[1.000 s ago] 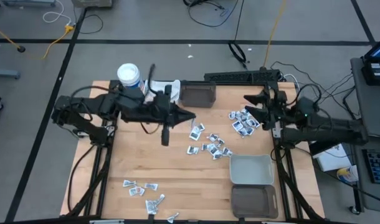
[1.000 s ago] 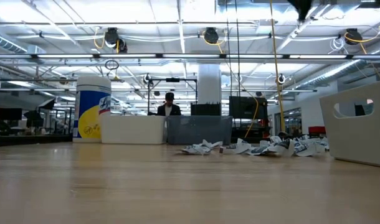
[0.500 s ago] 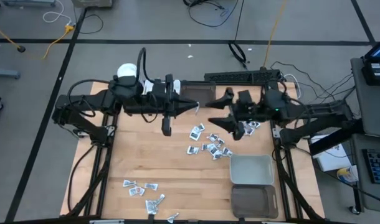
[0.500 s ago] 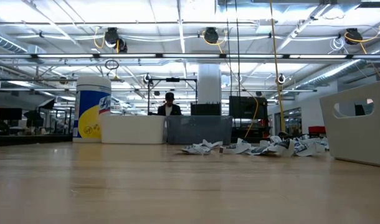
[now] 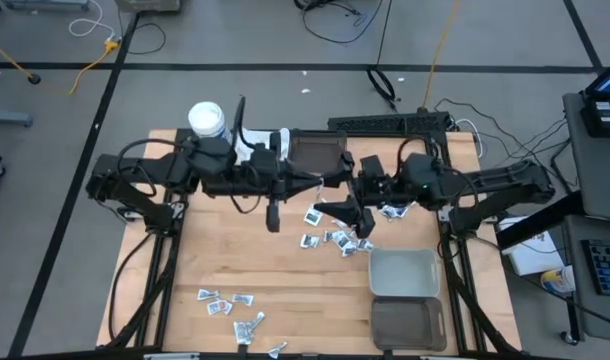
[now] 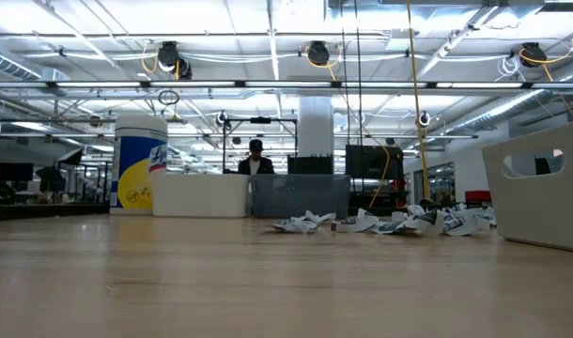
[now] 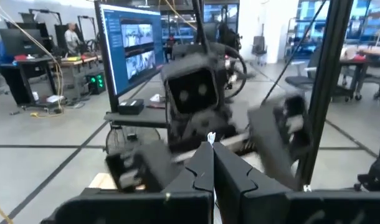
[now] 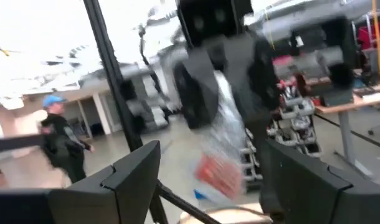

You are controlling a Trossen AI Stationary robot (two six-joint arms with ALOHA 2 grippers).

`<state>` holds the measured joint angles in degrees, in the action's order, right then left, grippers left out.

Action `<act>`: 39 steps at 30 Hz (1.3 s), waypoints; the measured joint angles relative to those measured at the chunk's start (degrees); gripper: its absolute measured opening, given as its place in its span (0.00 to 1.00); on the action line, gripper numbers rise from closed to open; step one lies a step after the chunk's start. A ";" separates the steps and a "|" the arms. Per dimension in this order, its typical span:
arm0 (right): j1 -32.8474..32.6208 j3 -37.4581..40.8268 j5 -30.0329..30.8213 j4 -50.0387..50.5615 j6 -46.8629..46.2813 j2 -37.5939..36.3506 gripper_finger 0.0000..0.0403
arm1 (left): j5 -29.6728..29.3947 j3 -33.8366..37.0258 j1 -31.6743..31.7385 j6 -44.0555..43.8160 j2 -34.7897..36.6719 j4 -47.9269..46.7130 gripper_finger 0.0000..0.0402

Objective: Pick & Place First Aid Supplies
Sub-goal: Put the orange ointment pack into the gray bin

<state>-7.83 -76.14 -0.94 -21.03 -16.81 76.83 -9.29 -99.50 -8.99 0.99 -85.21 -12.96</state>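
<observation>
I judge the job barely begun: my grey bin (image 5: 403,274) looks empty, and packets (image 5: 335,236) lie mid-table with more near the front edge. My right gripper (image 5: 351,217) hovers wide above them; left gripper (image 5: 317,178) pinched closed, holding a small white packet.

Bright overhead lighting; seemingly motion-blurred wrist views

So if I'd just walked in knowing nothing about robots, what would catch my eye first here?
Probably the two dark arms meeting over the middle of the wooden table: the left tool is shut, the right tool is open above a scatter of small white packets. A second little heap of packets lies near the table's front left. A white cup with a yellow band stands at the back left corner.
</observation>
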 joint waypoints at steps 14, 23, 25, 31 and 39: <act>-2.03 -0.20 2.55 2.15 -1.43 -1.93 0.34 | -2.33 -0.02 -1.30 0.03 0.11 0.29 0.00; -2.03 -0.09 2.72 1.93 -0.66 -1.57 0.30 | -2.81 -0.02 -1.34 -0.17 0.11 0.97 0.00; -2.03 -0.09 2.69 2.00 -1.19 -1.57 0.26 | -2.81 -0.02 -1.34 -0.17 0.11 0.89 0.00; -2.01 -0.09 2.48 2.75 -3.47 -1.10 0.05 | -3.53 -0.02 -1.38 0.03 -0.50 0.83 0.00; -1.87 -0.09 2.59 2.71 -3.51 -1.24 0.01 | -3.66 -0.02 -1.38 -1.07 -0.83 0.97 0.02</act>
<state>-9.71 -76.23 1.65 -18.32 -20.32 75.59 -12.95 -99.53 -10.37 -0.08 -86.04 -11.99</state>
